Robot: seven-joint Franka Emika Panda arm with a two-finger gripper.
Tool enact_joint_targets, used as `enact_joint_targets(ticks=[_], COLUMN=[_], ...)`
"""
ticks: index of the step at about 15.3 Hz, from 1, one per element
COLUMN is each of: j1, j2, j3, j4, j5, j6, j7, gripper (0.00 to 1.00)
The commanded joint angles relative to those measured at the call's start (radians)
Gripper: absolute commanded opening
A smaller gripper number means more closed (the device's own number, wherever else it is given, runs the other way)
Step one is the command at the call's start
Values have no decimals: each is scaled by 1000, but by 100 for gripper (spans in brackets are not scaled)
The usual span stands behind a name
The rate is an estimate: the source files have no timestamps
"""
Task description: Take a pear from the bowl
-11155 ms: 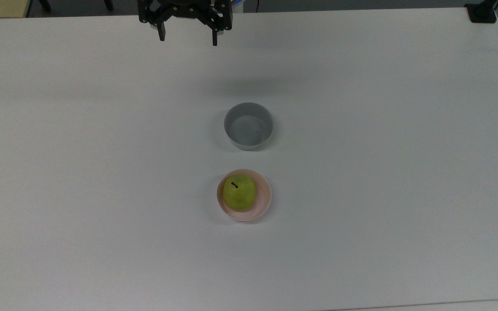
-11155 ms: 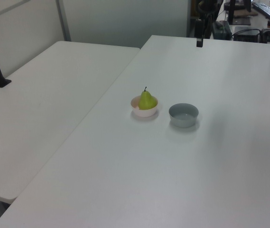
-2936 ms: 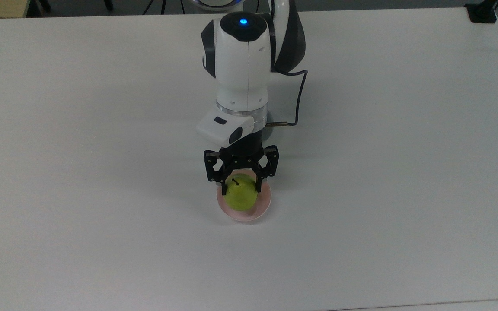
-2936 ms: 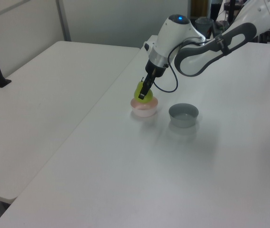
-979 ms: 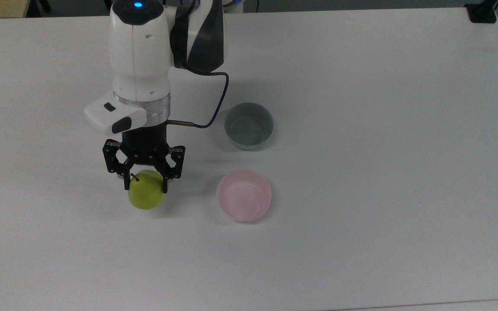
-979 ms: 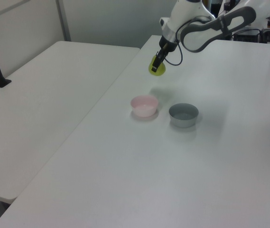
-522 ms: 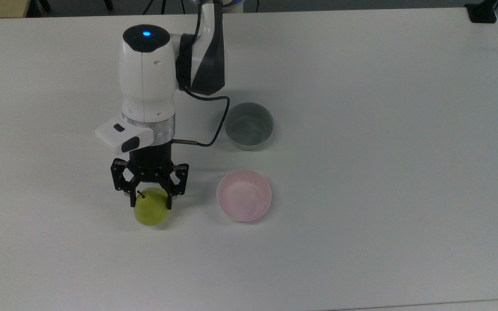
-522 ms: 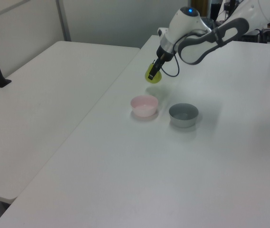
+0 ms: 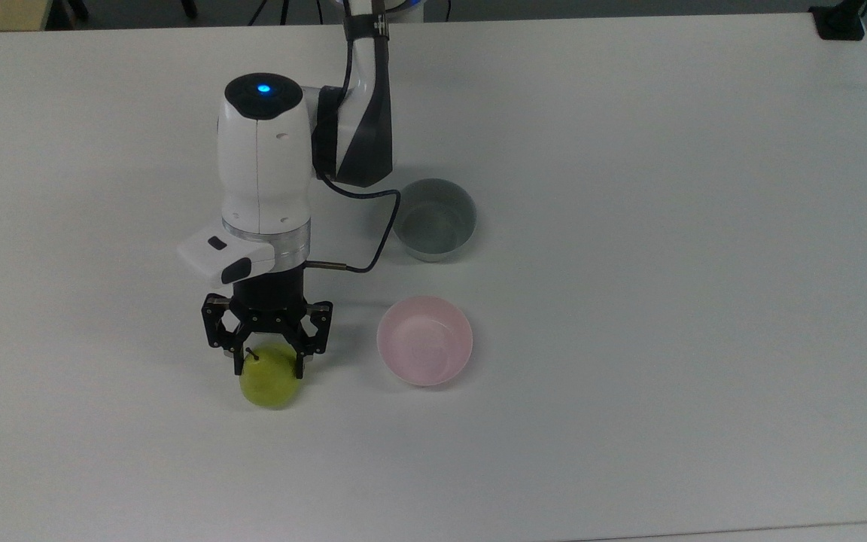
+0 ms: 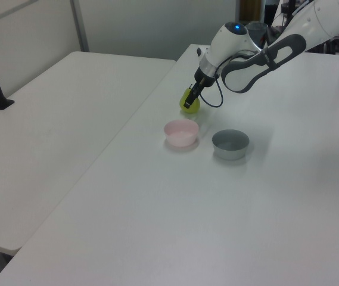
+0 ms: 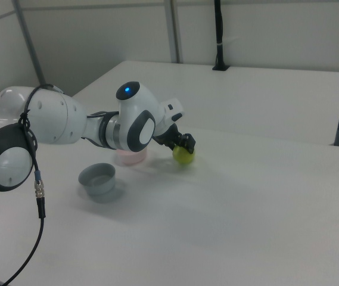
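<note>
The gripper (image 9: 269, 370) points down at the white bench (image 9: 629, 301), and its two black fingers (image 9: 238, 366) are closed on either side of the pear (image 9: 269, 386), one on each flank of the upper part of the fruit. The pear's short dark stem (image 9: 252, 351) shows between the fingers in the top view. In the top view the pear sits to the left of the bowl (image 9: 424, 351), well apart from it and clear of its rim, at about the same nearness to the lower edge of the picture. Whether the pear's underside touches the bench or hangs just above it cannot be told; a soft shadow lies right beneath it.

The bowl, pale pink and glossy inside, stands upright on the bench with nothing in it. Farther up in the top view, just beyond the pink bowl, stands the grey bowl (image 9: 433, 219), also upright and with nothing inside. A black cable (image 9: 383, 226) loops from the arm's wrist past the grey bowl's left side.

In the left view the gripper (image 10: 189, 105) holds the pear (image 10: 189, 102) on the far side of the bowl (image 10: 181, 132), with the grey bowl (image 10: 230, 144) to the right of the pink one. In the right view the pear (image 11: 183, 155) lies to the right of the bowl (image 11: 131, 157), which is partly hidden behind the white arm (image 11: 68, 128), and the grey bowl (image 11: 97, 179) stands nearer the camera.
</note>
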Motion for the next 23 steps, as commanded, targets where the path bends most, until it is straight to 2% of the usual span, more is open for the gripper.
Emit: enact_joint_targets(ticks=[1,4,10,14,19,23], j1=[2,1,1,-1,4,14], j2=[-2,-3,-17,-74,-163,-241], j3=[-3,-3,-3,-3,-3,-1], j4=[5,5,5,-6,-9,-9], j5=[-9,-7,-7,2,4,4], j6=[10,10,8,-12,-162,-289], j7=[-13,-10,-13,-4,19,59], gripper=[72,80,80,80,80,85])
